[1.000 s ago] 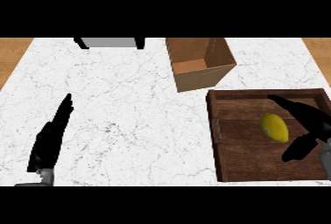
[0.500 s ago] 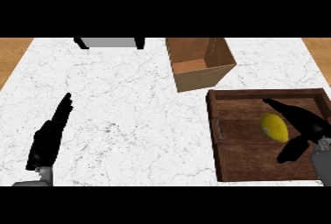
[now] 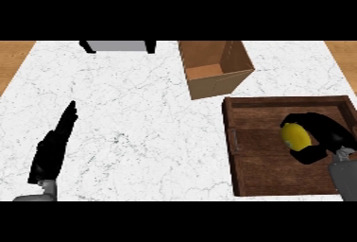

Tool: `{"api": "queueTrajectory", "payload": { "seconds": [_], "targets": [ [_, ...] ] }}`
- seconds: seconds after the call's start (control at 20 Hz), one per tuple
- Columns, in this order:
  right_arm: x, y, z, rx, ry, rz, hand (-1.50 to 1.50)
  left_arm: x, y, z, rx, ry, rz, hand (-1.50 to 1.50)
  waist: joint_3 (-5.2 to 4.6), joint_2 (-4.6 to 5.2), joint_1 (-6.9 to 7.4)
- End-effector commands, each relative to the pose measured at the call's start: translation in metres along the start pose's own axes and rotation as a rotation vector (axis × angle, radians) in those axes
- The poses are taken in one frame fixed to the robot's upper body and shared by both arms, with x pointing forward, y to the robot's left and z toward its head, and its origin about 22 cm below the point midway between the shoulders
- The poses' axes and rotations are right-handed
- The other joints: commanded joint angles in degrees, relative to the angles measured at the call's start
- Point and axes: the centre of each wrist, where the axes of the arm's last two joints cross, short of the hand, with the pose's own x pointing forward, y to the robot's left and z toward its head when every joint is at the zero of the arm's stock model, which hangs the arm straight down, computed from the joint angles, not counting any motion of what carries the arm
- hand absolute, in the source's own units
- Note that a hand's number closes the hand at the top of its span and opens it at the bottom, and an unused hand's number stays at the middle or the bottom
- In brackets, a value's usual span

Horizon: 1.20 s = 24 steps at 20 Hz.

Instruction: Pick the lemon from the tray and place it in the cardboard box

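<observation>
The yellow lemon (image 3: 295, 136) lies in the dark wooden tray (image 3: 258, 142) at the right of the counter. My right hand (image 3: 323, 134) is curled round the lemon from its right side, with fingers over its top and the thumb under it. The open cardboard box (image 3: 213, 68) stands just beyond the tray, toward the far middle of the counter, and its inside shows nothing. My left hand (image 3: 53, 147) rests open at the lower left on the white marble top, fingers straight and pointing away from me.
A grey and black object (image 3: 117, 46) sits at the counter's far edge, left of the box. Wooden floor shows past the counter's left and right sides.
My right hand has closed in on the lemon, its fingers and thumb now wrapping it. The left hand has hardly moved.
</observation>
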Motion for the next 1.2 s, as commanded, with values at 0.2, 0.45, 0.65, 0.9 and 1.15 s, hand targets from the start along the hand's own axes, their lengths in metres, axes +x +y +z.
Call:
{"api": "queueTrajectory", "payload": {
  "seconds": [0.2,0.45,0.65,0.9,1.15],
  "targets": [
    [-0.004,-0.055,-0.021,-0.139,-0.200,0.171,1.50,0.015,-0.012,-0.001,-0.035,-0.047,0.001,0.00,0.38,0.97,3.87],
    [0.029,-0.099,-0.021,-0.136,-0.486,0.352,1.50,0.027,-0.028,-0.011,-0.121,-0.115,0.010,0.00,0.69,3.81,10.34],
    [0.021,-0.126,-0.024,-0.170,-0.617,0.395,1.50,0.033,-0.025,-0.018,-0.139,-0.128,0.005,0.00,0.72,4.25,10.30],
    [0.000,-0.160,-0.022,-0.273,-0.701,0.409,1.50,0.036,-0.035,-0.016,-0.141,-0.131,0.004,0.00,0.80,4.12,10.12],
    [0.000,-0.180,-0.031,-0.288,-0.871,0.277,1.50,0.032,-0.037,-0.016,-0.135,-0.118,0.010,0.00,0.62,3.88,10.25]
  ]
}}
